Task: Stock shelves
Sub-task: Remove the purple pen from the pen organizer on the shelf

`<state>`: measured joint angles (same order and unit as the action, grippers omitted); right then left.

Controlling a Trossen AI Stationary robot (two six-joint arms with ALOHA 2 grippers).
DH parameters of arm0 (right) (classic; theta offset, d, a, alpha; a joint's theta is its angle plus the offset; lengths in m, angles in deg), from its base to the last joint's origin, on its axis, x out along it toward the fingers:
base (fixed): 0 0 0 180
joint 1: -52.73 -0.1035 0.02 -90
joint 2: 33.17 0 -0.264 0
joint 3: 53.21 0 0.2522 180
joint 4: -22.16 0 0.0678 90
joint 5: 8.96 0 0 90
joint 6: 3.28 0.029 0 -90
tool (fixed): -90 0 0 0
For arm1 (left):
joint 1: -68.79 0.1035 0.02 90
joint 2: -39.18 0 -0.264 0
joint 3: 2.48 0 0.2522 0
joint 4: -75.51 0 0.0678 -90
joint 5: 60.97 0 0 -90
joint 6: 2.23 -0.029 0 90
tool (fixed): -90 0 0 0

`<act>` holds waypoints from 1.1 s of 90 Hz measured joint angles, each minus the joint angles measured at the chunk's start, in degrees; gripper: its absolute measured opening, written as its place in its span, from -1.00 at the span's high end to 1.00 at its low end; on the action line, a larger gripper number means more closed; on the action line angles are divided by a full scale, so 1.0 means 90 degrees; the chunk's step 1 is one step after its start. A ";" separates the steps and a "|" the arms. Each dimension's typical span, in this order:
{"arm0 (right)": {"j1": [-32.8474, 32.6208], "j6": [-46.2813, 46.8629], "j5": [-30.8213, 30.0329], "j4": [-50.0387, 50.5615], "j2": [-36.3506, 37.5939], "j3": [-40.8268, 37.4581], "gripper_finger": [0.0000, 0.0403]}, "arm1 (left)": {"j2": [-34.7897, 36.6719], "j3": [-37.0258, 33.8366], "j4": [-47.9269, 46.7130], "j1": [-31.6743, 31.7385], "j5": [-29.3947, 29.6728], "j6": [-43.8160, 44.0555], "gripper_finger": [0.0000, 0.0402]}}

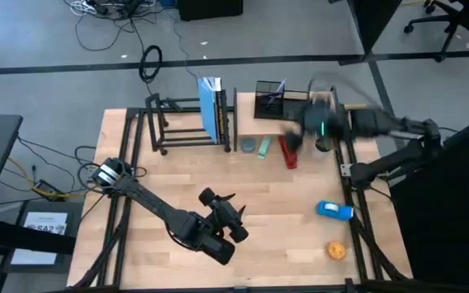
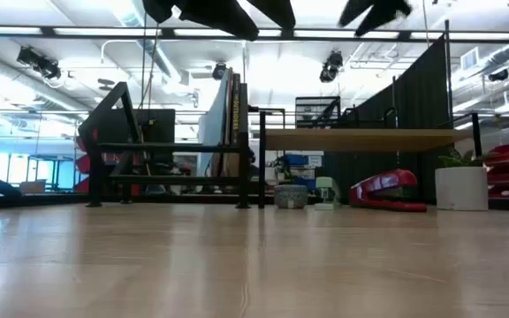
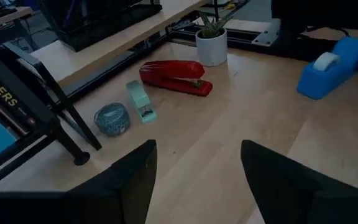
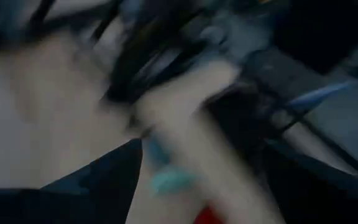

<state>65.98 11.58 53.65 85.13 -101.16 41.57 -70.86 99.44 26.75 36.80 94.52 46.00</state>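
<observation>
Shelves stand partly hidden; left hand gapes empty; right hand blurred, perhaps open.

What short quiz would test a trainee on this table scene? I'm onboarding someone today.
1. True or false: the red stapler lies on the table, not on a shelf.
2. Which is nearest the wood shelf? A. left gripper B. right gripper C. blue tape dispenser
3. Fill in: the left gripper's fingers are ____, with nothing between them.

Key: 1 true; 2 B; 3 open.
</observation>
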 joint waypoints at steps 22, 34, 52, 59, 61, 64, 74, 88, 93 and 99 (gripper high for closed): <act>0.3121 0.0124 0.3287 -0.1030 -0.0889 -0.0012 -0.32 | 0.0000 0.0000 0.0116 0.0000 -0.0053 0.0000 -0.06; 0.3471 0.0175 0.3378 -0.1318 -0.1316 -0.0012 -0.14 | 0.0000 0.0000 0.0113 0.0000 -0.0062 0.0000 -0.06; 0.3579 0.0069 0.2637 -0.1420 -0.1451 -0.0012 0.04 | 0.0000 0.0000 0.0114 0.0000 -0.0097 0.0000 -0.06; 0.3608 0.0058 0.2680 -0.1438 -0.1500 -0.0012 0.07 | 0.0000 0.0000 0.0115 0.0000 -0.0097 0.0000 -0.06; 0.3615 0.0075 0.2706 -0.1444 -0.1503 -0.0012 0.07 | 0.0000 0.0000 0.0118 0.0000 -0.0097 0.0000 -0.06; 0.3635 0.0123 0.2728 -0.1441 -0.1503 -0.0012 0.08 | 0.0000 0.0000 0.0115 0.0000 -0.0098 0.0000 -0.06; 0.3696 0.0418 0.2712 -0.1436 -0.1628 -0.0012 0.08 | 0.0000 0.0000 0.0119 0.0000 -0.0102 0.0000 -0.06; 0.3771 0.0544 0.2822 -0.1476 -0.1827 -0.0015 0.11 | 0.0000 0.0000 0.0156 0.0000 -0.0111 0.0000 -0.06; 0.3800 0.0542 0.2859 -0.1487 -0.1894 -0.0015 0.15 | -0.0002 0.0000 0.0156 0.0000 -0.0126 0.0000 -0.06; 0.3800 0.0529 0.2892 -0.1540 -0.1921 -0.0015 0.23 | -0.0002 0.0000 0.0161 0.0000 -0.0126 0.0000 -0.06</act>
<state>100.17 16.34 79.68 71.27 -118.44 41.44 -70.87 99.44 28.20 36.80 93.38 46.00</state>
